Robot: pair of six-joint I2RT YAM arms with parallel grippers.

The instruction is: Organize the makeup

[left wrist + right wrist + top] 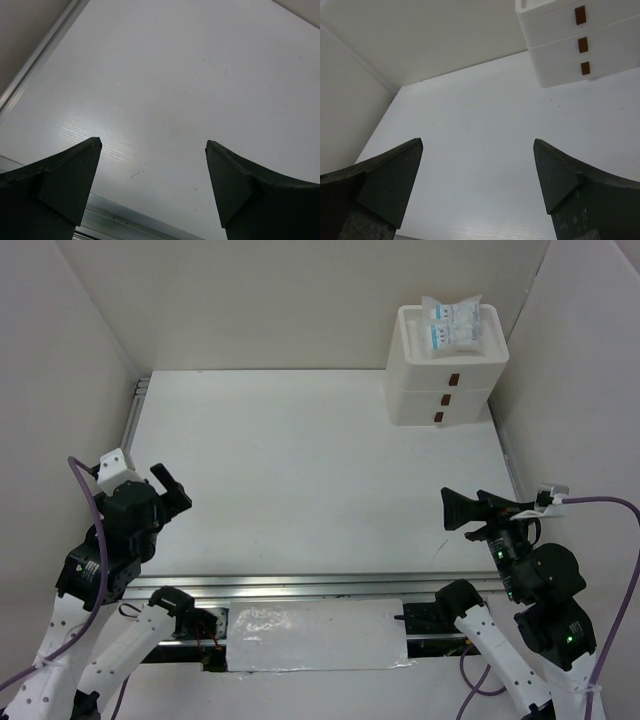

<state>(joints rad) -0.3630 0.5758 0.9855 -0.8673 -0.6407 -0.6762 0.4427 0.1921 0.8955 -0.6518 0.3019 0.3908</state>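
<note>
The left gripper (pixel 172 490) and the right gripper (pixel 452 510) hang over the near side of the counter (pixel 300 470), the fingers of both spread apart and holding nothing. The white-and-blue sachets (pixel 452 322) lie on top of the white drawer unit (pixel 445 380) with 3 brown handles, at the far right corner.

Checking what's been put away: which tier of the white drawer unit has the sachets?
The top tier: the white-and-blue sachets lie in its open top. The two tiers below show only closed fronts with brown handles.
</note>
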